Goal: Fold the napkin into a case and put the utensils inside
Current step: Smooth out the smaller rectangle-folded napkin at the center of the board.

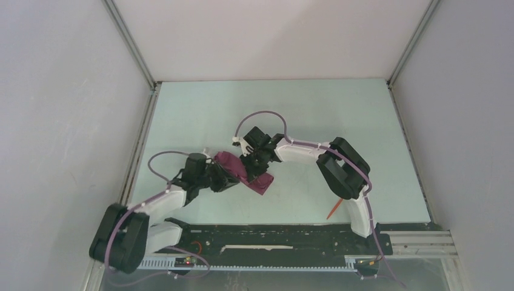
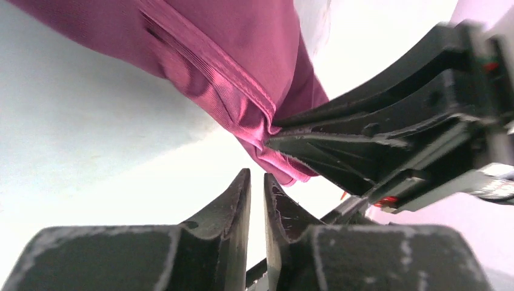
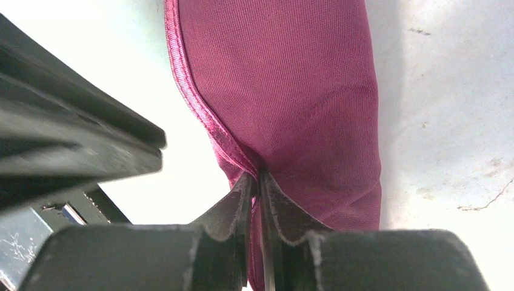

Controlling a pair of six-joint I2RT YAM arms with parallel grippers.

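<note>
The plum-purple napkin lies folded into a narrow strip at the table's middle. My right gripper is shut on its hemmed edge; in the right wrist view the fingertips pinch the cloth. My left gripper sits just left of the napkin with its jaws almost together and nothing between them; the napkin hangs just beyond its tips. One slim orange-red utensil lies by the right arm's base, partly hidden by the arm. The spoon is out of view.
The table's front edge carries a black rail. White enclosure walls stand close on the left, right and back. The right arm's elbow rises over the right half of the table.
</note>
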